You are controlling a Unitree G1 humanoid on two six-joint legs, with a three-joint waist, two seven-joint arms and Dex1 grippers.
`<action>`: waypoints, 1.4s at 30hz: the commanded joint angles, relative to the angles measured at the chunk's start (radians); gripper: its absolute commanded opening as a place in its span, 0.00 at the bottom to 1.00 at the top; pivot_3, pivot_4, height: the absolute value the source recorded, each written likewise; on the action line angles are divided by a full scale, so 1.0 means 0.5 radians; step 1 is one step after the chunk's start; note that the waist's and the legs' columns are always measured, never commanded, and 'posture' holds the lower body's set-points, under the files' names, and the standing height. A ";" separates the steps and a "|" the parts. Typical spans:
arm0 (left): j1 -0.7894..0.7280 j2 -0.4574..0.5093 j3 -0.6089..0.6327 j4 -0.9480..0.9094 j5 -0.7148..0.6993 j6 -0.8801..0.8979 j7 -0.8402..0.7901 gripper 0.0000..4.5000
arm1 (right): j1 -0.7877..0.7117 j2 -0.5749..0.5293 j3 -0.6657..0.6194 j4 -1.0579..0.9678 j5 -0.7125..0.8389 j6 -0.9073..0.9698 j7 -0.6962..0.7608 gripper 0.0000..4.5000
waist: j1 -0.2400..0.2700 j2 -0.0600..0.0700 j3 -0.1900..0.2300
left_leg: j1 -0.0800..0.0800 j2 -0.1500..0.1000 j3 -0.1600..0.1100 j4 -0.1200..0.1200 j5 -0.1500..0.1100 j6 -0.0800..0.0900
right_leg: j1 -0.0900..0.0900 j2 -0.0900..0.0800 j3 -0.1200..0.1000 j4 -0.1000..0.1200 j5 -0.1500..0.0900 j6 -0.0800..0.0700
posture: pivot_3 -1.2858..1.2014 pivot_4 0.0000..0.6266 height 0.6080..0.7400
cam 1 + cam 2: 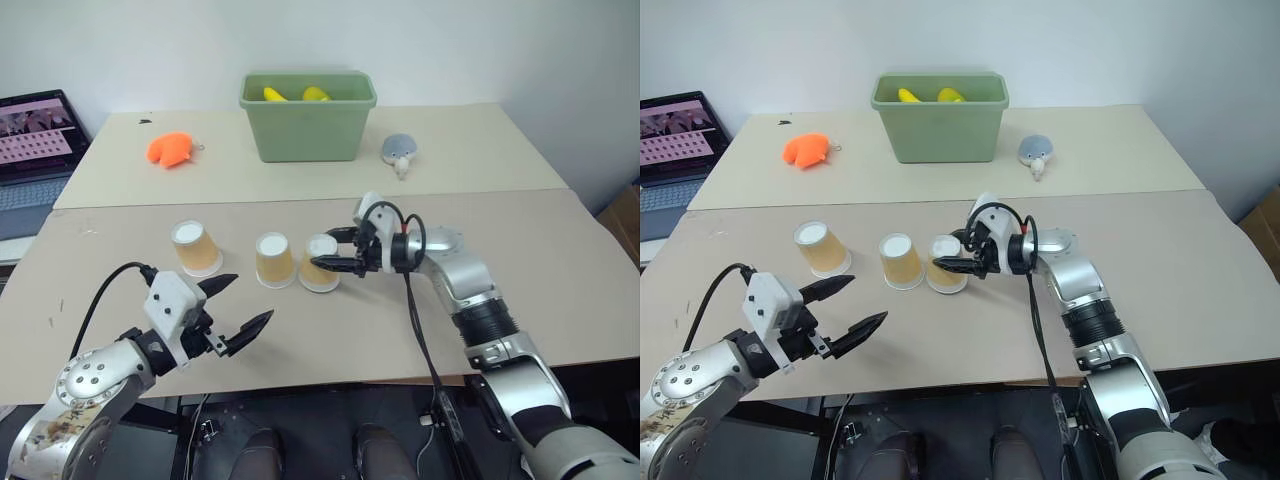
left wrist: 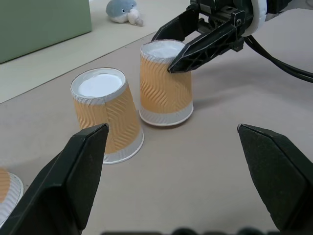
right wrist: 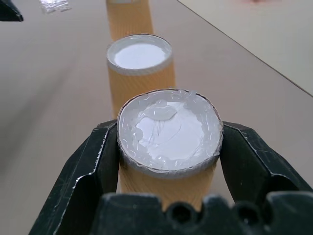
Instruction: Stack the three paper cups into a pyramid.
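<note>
Left gripper (image 1: pixel 237 305): I am keeping it nearest to me, over the front of the table (image 1: pixel 560 290), with the fingers spread wide and nothing between them; it is hanging apart from all the cups
Right gripper (image 1: pixel 332 250): I am clamping it on the top part of the right cup (image 1: pixel 320 264), one finger on each side, as the right wrist view is showing; the cup's wide end still seems to be resting on the table
Middle cup (image 1: pixel 275 260): it is standing upside down just beside the gripped one, nearly touching it
Left cup (image 1: pixel 196 248): it is standing upside down, a little apart from the other two
Progress: I am judging the task as only beginning; all three cups are lying in one row on the table, none on top of another
What is left: I am thinking the base pair needs closing up, then the third cup goes above
Far side: a green bin (image 1: pixel 306 120), an orange plush toy (image 1: pixel 170 149) and a grey toy (image 1: pixel 398 152) are staying out of the work
</note>
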 commanded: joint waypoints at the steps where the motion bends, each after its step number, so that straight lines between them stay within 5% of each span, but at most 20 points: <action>1: 0.002 0.010 0.048 -0.090 -0.012 -0.023 0.006 1.00 | -0.047 0.023 0.003 -0.027 -0.021 -0.096 0.008 0.60 | 0.004 0.000 0.000 | 0.000 0.000 0.000 0.000 0.000 0.000 | 0.000 0.000 0.000 0.000 0.000 0.000 | 0.52 0.24 0.94; 33: 0.038 -0.024 0.028 -0.139 -0.010 -0.007 0.076 1.00 | -0.254 0.166 0.011 0.531 -0.199 -0.421 0.016 0.60 | -0.016 0.000 0.000 | 0.004 0.000 0.000 0.000 0.000 0.000 | 0.002 0.000 0.000 0.002 0.000 0.000 | 0.52 0.24 0.94; 35: 0.040 -0.022 0.030 -0.139 -0.009 -0.007 0.077 1.00 | -0.259 0.173 0.003 0.549 -0.205 -0.433 0.014 0.82 | -0.021 0.000 0.000 | 0.004 0.001 0.000 0.000 0.000 0.000 | 0.002 0.001 0.000 0.002 0.000 0.000 | 0.52 0.24 0.94; 38: 0.041 -0.021 0.031 -0.140 -0.008 -0.007 0.079 1.00 | -0.262 0.177 -0.005 0.556 -0.215 -0.448 0.010 0.99 | -0.020 0.000 0.000 | 0.004 0.000 0.000 0.000 0.000 0.000 | 0.002 0.001 0.000 0.002 0.000 0.000 | 0.52 0.24 0.94; 42: 0.041 -0.019 0.030 -0.134 -0.008 -0.009 0.079 1.00 | -0.247 0.146 -0.027 0.441 -0.183 -0.412 0.054 0.99 | -0.020 0.000 0.000 | 0.001 0.000 0.000 0.000 0.000 0.000 | 0.000 0.000 0.000 0.001 0.000 0.000 | 0.52 0.24 0.94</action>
